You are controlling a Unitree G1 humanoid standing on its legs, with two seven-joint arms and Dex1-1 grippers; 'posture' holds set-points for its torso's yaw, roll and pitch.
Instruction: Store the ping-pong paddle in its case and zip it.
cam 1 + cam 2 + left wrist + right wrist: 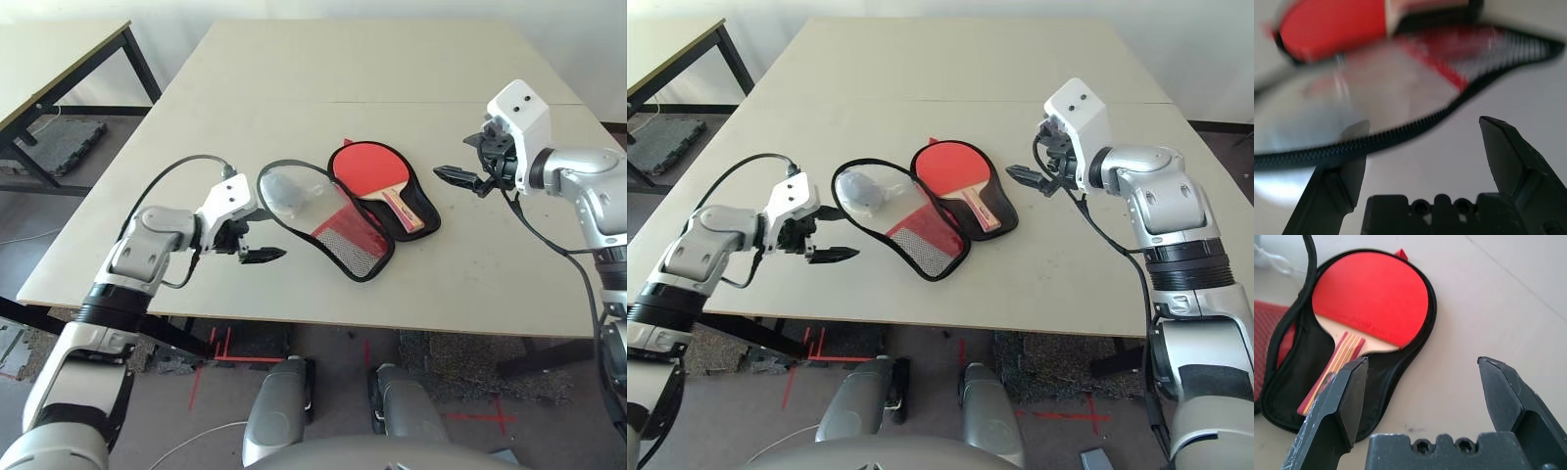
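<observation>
The paddle (pixel 1370 297) has a plain red round face and a pale wooden handle striped lengthwise in red, orange and dark lines. The case (pixel 411 211) is black inside with black zipper edging, and its opened flap (pixel 338 235) shows red fabric under a fine mesh next to a pale greyish patch. The table (pixel 392 78) is a plain light beige, and both grippers have black fingers on silver and white arms.

The case (pixel 1415 93) is blurred in the left wrist view, its zipper edging run off both sides. The ping-pong paddle (pixel 1334 29) is cut by the top edge there. The paddle's handle is partly hidden behind a right pincer finger (pixel 1344 396).
</observation>
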